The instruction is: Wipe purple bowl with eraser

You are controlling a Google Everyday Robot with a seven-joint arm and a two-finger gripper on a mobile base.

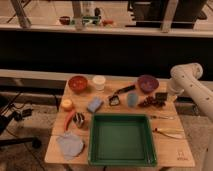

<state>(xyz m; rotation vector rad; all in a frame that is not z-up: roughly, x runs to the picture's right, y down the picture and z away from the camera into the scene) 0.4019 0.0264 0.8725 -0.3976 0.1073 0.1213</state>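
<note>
Right now the white robot arm (192,85) reaches in from the right side, bending down toward the far right corner of the wooden table (172,145). Its gripper (162,96) hovers above the table near its right edge, just right of the purple bowl (147,83), and its fingers are closed. A small black block at that spot looks like the eraser (161,97), apparently held in the gripper, though the dark shapes merge there and the grip itself is hard to make out. The purple bowl stands upright at the far right of the table, close to the back edge, and appears apart from the gripper. A red-orange bowl (78,82) sits at the far left, with a white cup (99,82) just beside it. Between the cup and the purple bowl lies a black-handled brush (120,94), and a small blue-grey cup (132,99) stands near it. A blue sponge (94,104) lies toward the left middle. A large green tray (122,160) fills the near middle, and a grey cloth (70,145) lies at the near left corner.
</note>
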